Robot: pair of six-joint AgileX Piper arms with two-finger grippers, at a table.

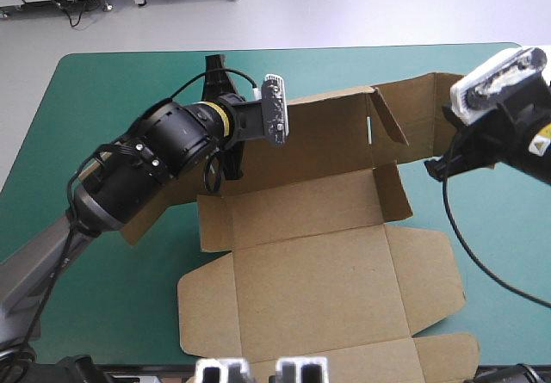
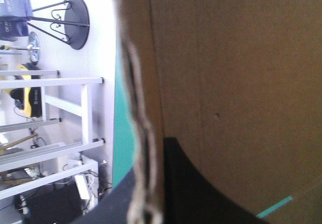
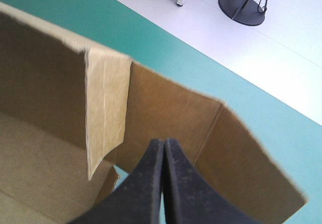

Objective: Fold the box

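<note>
The brown box lies in the middle of the teal-green counter and reaches down to the 6 o'clock edge. Its big lid part lies flat. Its far wall stands up at 12 o'clock. The left claw is at 10 o'clock of the box, and its black fingers pinch the top edge of that wall. The right claw is at 2 o'clock of the box, near the raised end wall. Its fingers are pressed together into one point and hold nothing. Just ahead of it, a small flap hangs inward beside the box corner.
</note>
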